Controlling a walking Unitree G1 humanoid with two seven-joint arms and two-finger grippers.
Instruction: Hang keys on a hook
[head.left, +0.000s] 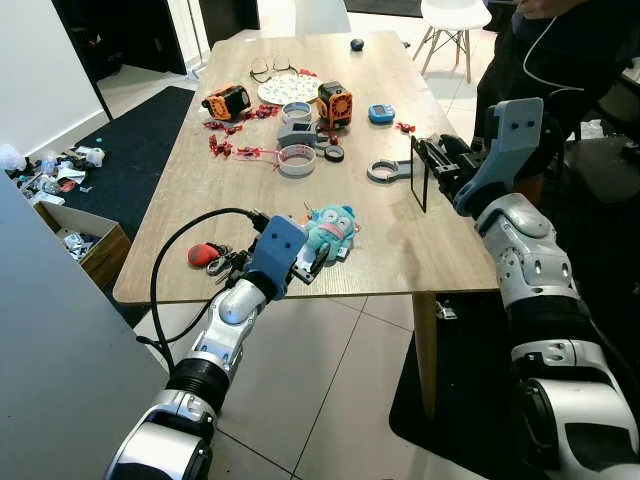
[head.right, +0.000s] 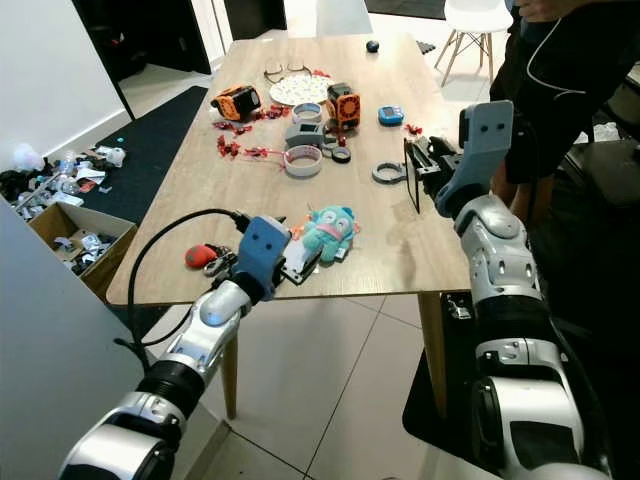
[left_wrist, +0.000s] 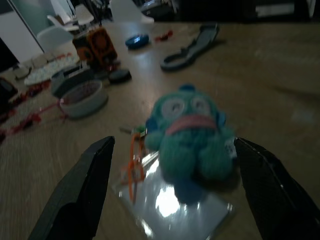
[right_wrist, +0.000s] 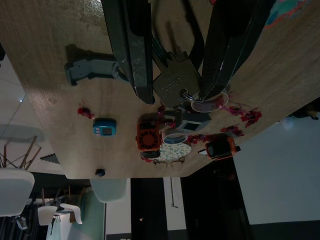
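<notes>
Gripping key (right_wrist: 176, 82) betw. both fingers, R gripper (right_wrist: 175, 75) raised over table (head.left: 440, 250) nr grey hook (head.left: 385, 170). L gripper (left_wrist: 175, 190) wide open, empty, at near edge, straddling teal plush (left_wrist: 192, 132).

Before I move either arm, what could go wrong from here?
The right gripper pinches the key only near its head, so a quick swing could shake it loose. The left gripper straddles the teal plush keychain at the table edge; closing carelessly could push it off. A grey hook is visible.
</notes>
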